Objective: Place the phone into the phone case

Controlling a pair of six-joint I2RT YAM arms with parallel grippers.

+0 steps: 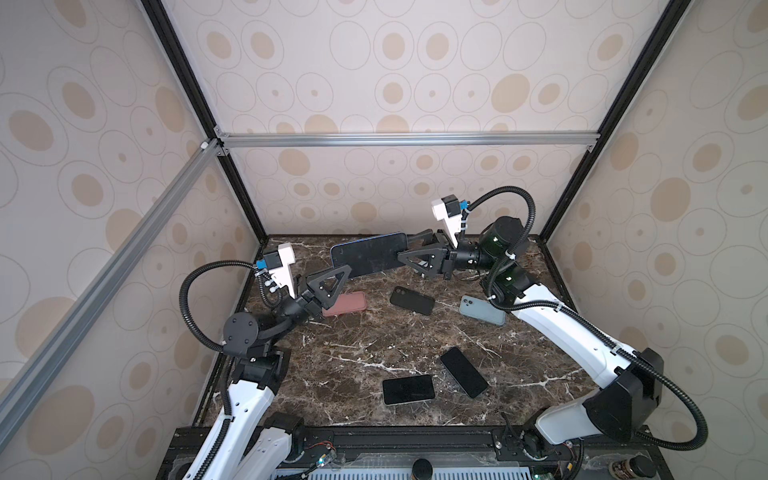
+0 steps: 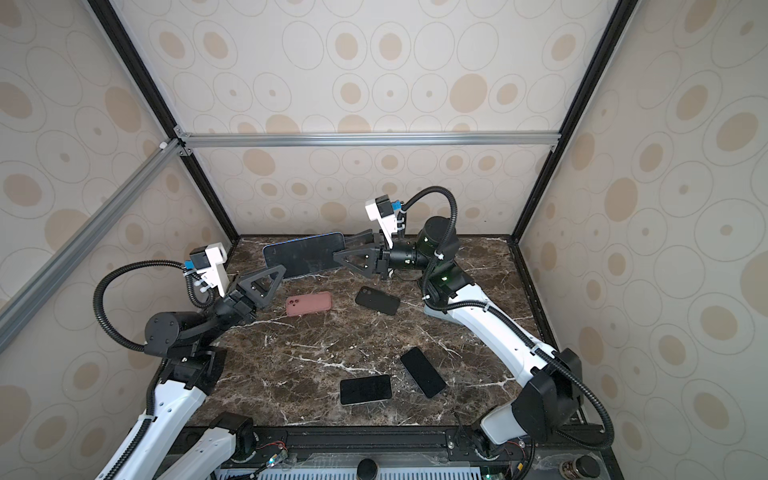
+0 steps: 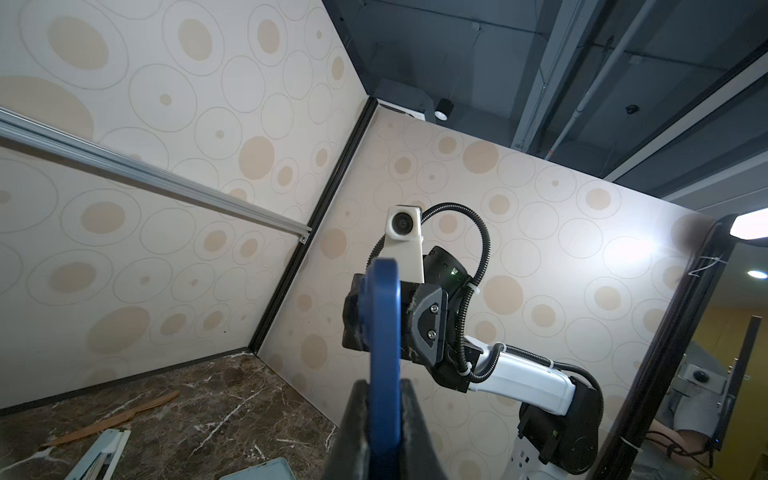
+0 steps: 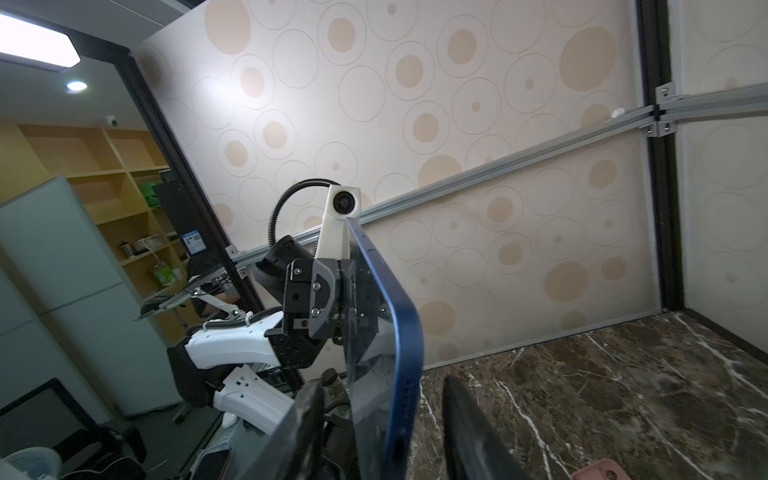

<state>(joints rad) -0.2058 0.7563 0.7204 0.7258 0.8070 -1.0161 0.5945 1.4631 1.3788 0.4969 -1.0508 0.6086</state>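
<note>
Blue-rimmed black smartphone: aloft at twelve o'clock.
Left gripper: clenched on its seven-o'clock edge.
Right gripper: straddles three-o'clock end, unclamped; centre before squeezing.

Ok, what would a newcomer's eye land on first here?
The blue phone, held aloft above the table at the rear, left pincer shut on one end, right pincer astride the other. Mid-table lie a pink case, a black case and a grey-blue case; two dark phones lie nearer the front.
</note>
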